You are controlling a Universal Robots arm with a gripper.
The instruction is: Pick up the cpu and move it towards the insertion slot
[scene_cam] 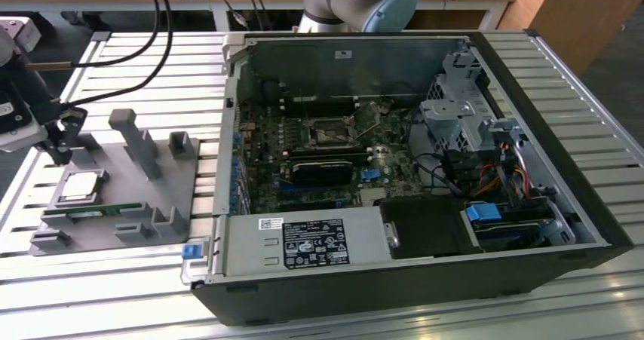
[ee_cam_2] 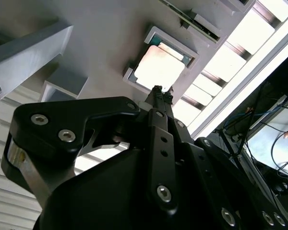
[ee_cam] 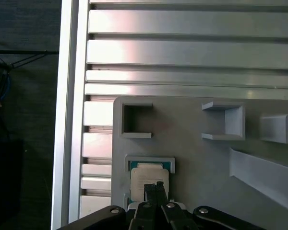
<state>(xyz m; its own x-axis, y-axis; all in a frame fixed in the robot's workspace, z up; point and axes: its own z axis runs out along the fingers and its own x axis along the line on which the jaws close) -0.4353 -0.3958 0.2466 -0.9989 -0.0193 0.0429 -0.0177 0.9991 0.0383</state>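
Over gray fixture (ee_cam: pixel 192 163): claw (ee_cam: pixel 154 188) pinched closed, empty, poised above square cpu (ee_cam: pixel 149 173) lying flat, silvery face up.

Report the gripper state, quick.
Gripper: shut, holding nothing, tips over the cpu, which lies in its gray holder.

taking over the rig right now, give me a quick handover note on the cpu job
Gripper: shut, holding nothing, directly over the cpu; not touching it.
Cpu: flat in its nest on the grey fixture, to the exterior view's left of the open computer case.
Insertion slot: on the board inside the case.
Done: gripper is at the cpu.
Left: cpu not picked up, not moved toward the slot.
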